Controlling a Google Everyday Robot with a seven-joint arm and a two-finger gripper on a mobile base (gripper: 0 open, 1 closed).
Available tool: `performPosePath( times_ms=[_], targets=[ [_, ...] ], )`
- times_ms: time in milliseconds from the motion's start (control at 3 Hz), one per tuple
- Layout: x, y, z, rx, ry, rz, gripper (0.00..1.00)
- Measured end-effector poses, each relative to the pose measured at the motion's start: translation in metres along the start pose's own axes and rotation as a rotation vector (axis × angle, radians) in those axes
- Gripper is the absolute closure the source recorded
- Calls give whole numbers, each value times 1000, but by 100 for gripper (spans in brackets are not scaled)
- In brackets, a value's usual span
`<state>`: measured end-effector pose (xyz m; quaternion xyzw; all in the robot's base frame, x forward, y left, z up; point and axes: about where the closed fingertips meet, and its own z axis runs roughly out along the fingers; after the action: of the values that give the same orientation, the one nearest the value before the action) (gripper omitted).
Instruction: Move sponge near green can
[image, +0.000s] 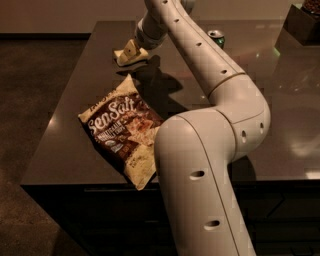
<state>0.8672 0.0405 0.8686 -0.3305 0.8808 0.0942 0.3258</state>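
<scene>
The pale yellow sponge (125, 57) lies at the far left of the dark table (65, 150). My gripper (132, 50) is just above it, and the fingers are open over its middle, with the sponge's ends sticking out on both sides. The sponge sits on the table top. The green can (217, 38) stands upright at the far side of the table, to the right of the sponge, partly hidden behind my arm (200, 55). About two can heights of table lie between them.
A large brown-and-cream chip bag (125, 131) lies near the table's front left edge. A dark box (304, 20) stands at the far right corner. My arm's big lower link (200, 190) blocks the front middle.
</scene>
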Motion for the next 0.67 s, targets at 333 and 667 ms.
performPosePath(
  times_ms=[333,667],
  targets=[
    [2,4,9,-7,16,8,0],
    [-1,11,15,-17,20,7,18]
  ],
)
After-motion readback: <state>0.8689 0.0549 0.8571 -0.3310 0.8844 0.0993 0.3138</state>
